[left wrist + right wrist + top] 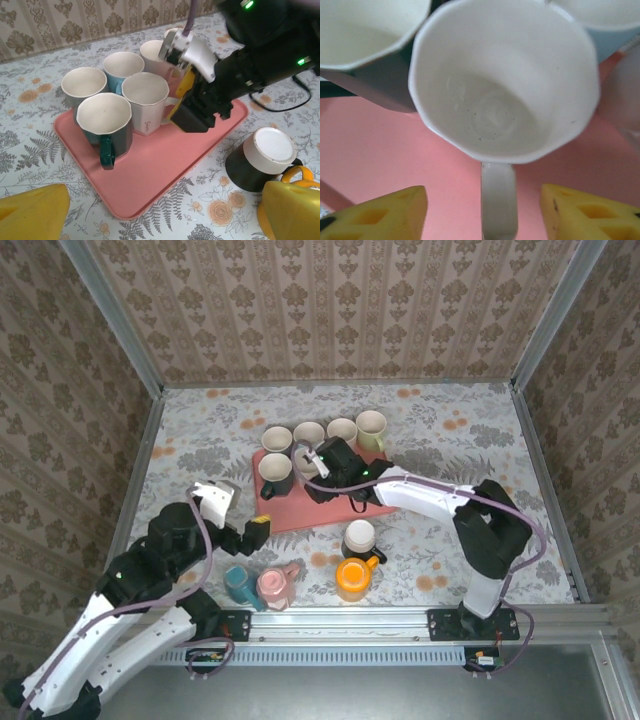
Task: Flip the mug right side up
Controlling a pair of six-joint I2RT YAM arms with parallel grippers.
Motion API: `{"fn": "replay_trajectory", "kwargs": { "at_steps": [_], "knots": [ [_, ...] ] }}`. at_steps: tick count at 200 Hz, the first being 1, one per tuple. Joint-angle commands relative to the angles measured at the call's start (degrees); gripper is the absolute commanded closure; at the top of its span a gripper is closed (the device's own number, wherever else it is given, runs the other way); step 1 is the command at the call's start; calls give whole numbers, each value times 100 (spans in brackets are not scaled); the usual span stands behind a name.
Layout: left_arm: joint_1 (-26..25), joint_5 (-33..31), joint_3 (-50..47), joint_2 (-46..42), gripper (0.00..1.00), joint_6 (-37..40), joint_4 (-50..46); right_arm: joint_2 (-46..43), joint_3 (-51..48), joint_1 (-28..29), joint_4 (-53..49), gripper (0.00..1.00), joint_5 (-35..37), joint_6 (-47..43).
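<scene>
**White mug upright, claw spread around its handle**

The glossy white faceted ceramic mug (pixel 505 90) stands mouth up, axis vertical, just ahead of the right claw (pixel 485 212). Its handle, cut off at the frame edge, points back into the claw's wide gap and touches neither side. Its base is hidden beneath the rim. It sits on a smooth pink tray (pixel 370 150). The left claw (pixel 160 215) gapes, holding nothing.

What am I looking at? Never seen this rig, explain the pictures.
Two robot arms, each with a two-finger gripper, share a table. One picture looks down from above; the other two come from cameras on each wrist. A pink tray carries upright mugs; nearer the arms are a teal mug, a pink mug, an orange mug and a dark mug, upside down. The right gripper is open, fingers either side of the handle of a white mug, not touching. The left gripper hovers open. Nothing is held.
</scene>
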Motion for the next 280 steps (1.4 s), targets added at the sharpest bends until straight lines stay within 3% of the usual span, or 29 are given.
{"fn": "replay_trajectory", "kwargs": {
  "at_steps": [1, 40, 81, 111, 154, 196, 280],
  "knots": [
    [27, -5, 185, 263, 0, -167, -285, -643, -150, -21, -139, 29, -99, -82],
    [-105, 364, 1133, 1547, 2, -600, -1638, -1609, -418, -17, -450, 27, -117, 14],
    [-1580, -548, 1698, 2632, 0, -1120, -2874, -2575, -644, -17, -747, 26, 42, 553],
    [-2189, -945, 1839, 3223, 0, -1836, -3555, -3148, -817, -18, -825, 25, 2, 812],
    [-2649, -503, 1385, 3516, 0, -2469, -3140, -3745, -1140, -22, -853, 24, 18, 893],
    [-2734, -1, 848, 3549, 0, -2625, -2800, -4073, -1324, -27, -984, 22, 45, 840],
    [-2769, 409, 80, 3894, 0, -2723, -1930, -4123, -1455, -72, -931, 22, -82, 875]
  ]
}}
